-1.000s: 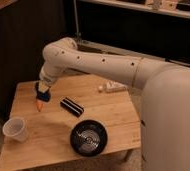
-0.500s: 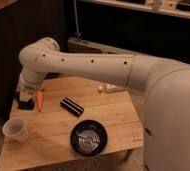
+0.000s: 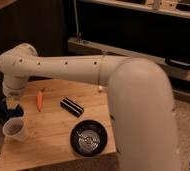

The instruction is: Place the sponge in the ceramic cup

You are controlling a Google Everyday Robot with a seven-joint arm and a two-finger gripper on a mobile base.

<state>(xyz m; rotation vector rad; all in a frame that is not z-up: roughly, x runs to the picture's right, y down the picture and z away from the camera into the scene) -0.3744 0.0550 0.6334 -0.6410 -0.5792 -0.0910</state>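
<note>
My gripper (image 3: pixel 10 107) hangs at the table's left edge, just above the rim of the white ceramic cup (image 3: pixel 14 129). A small dark blue block, the sponge (image 3: pixel 4 108), shows at the gripper's tip, and the gripper is shut on it. The cup stands upright near the front left corner of the wooden table (image 3: pixel 48 137). My white arm reaches across the table's back from the right and bends down to the gripper.
An orange carrot-like piece (image 3: pixel 39 99) lies just right of the gripper. A black ribbed bar (image 3: pixel 72 106) lies mid-table and a round black bowl (image 3: pixel 89 138) sits near the front edge. Dark shelving stands behind the table.
The gripper has swung left and toward the front, from beside the orange piece to above the cup, carrying the sponge. The table's objects have not moved.
</note>
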